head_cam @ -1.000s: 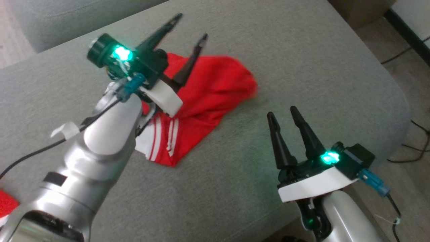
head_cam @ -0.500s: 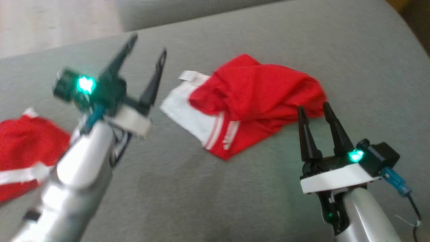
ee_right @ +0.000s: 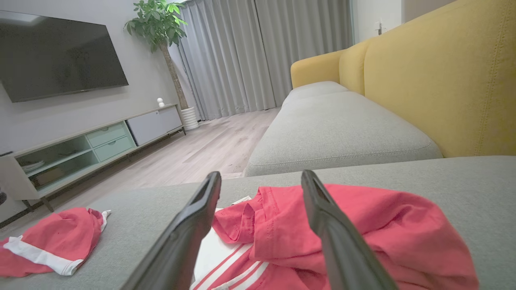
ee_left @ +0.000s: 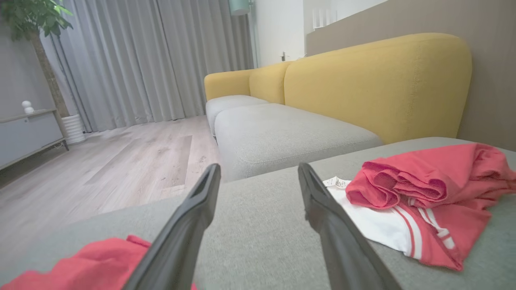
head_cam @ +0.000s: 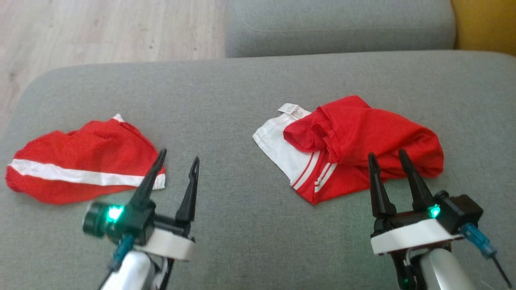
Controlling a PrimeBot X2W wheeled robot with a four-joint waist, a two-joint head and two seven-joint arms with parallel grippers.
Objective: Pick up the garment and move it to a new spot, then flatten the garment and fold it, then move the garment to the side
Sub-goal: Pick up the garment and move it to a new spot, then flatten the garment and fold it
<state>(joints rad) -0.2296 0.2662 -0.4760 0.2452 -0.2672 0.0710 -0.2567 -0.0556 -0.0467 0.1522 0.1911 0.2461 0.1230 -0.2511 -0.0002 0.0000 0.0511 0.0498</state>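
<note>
Red crumpled garment lies before spread right gripper, red striped cloth beside spread left gripper.

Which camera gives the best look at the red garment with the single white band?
The head view: the banded red garment lies nearly whole on the grey cushion, seen from above. The right wrist view shows it small and foreshortened at lower left. The left wrist view catches a red edge of it at the bottom left.
</note>
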